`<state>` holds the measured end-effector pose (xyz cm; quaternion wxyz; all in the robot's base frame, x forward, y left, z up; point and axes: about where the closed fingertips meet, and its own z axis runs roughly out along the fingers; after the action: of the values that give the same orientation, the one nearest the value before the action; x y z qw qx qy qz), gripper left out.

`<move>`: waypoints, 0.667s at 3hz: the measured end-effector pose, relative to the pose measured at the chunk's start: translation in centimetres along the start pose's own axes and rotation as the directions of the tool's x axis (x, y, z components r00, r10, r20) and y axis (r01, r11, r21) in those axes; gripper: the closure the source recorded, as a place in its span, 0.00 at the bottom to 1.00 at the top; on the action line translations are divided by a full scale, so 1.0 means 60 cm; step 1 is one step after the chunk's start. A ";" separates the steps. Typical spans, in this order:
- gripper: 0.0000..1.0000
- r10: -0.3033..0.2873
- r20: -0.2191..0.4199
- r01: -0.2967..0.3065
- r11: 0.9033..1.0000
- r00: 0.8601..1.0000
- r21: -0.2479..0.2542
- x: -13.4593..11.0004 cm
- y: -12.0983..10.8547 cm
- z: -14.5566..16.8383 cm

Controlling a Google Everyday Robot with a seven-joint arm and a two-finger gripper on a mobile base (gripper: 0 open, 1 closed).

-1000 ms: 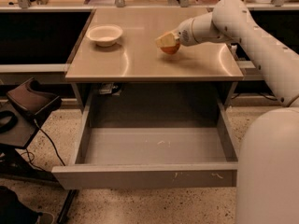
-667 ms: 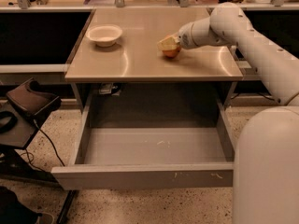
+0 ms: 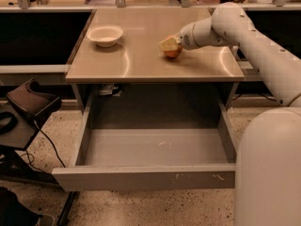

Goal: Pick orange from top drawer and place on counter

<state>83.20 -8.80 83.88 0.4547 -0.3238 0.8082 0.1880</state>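
Camera view: gripper (image 3: 170, 45) low over right half of counter (image 3: 136, 62), arm (image 3: 244, 36) reaching in from right. Fingers (image 3: 165, 44) opening around upper part of orange (image 3: 173, 53); orange's underside on counter surface. White bowl (image 3: 105, 35) well left of fingers, apart. Top drawer (image 3: 146, 177) pulled open, below and nearer than fingers.

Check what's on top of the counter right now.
A white bowl at back left, and the orange at centre-right on the counter. The gripper covers the orange's top, hiding their contact.
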 end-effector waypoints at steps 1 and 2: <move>0.35 0.000 0.000 0.000 1.000 1.000 0.000 0.000 0.000 0.000; 0.11 0.000 0.000 0.000 1.000 1.000 0.000 0.000 0.000 0.000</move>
<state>83.20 -8.80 83.88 0.4546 -0.3238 0.8082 0.1880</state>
